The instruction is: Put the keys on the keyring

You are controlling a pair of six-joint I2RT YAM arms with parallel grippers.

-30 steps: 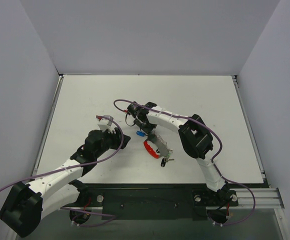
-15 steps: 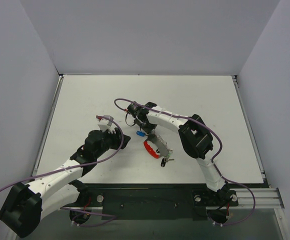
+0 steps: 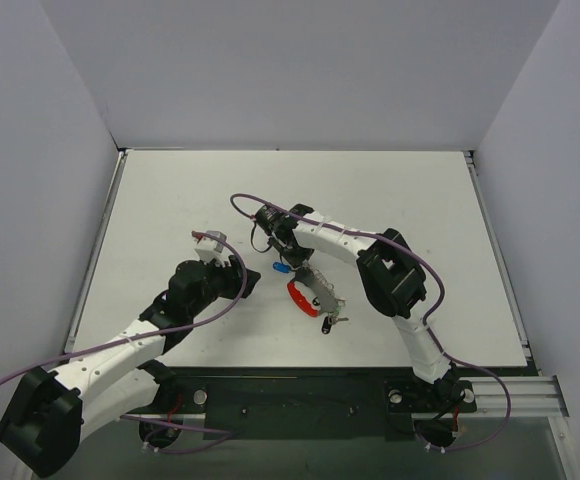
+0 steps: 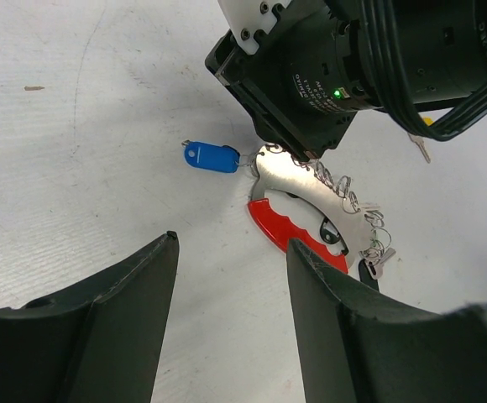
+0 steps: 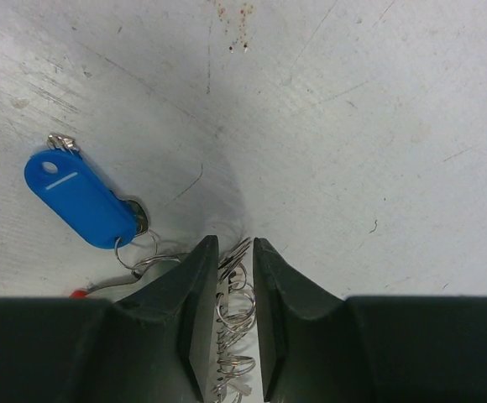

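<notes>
From the overhead camera I see both arms reaching toward the middle of the worktop [image 3: 170, 200], with the keyring [image 3: 298, 297] lying flat between them. The left tool [image 3: 245, 275] is just left of it and the right tool [image 3: 288, 258] comes down on its far end.

On my left wrist feed the left tool [image 4: 231, 252] has its fingers spread wide with only bare worktop between them. It hangs short of the keyring [image 4: 298, 238] and touches nothing. The loop's red arc faces me and its silvery arc curves behind, strung with small rings [image 4: 344, 191]. A blue key [image 4: 212, 157] lies just left of the silvery end, joined to it by a thin ring. More keys [image 4: 376, 262] bunch at the loop's right end – too small to count.

On the right wrist feed the right tool [image 5: 234, 243] has its fingers nearly together, and the keyring's silvery edge and a few small rings sit in the narrow gap. I cannot tell whether the fingers actually pinch the metal. The blue key [image 5: 80, 200] lies off to the left, clear of them.
</notes>
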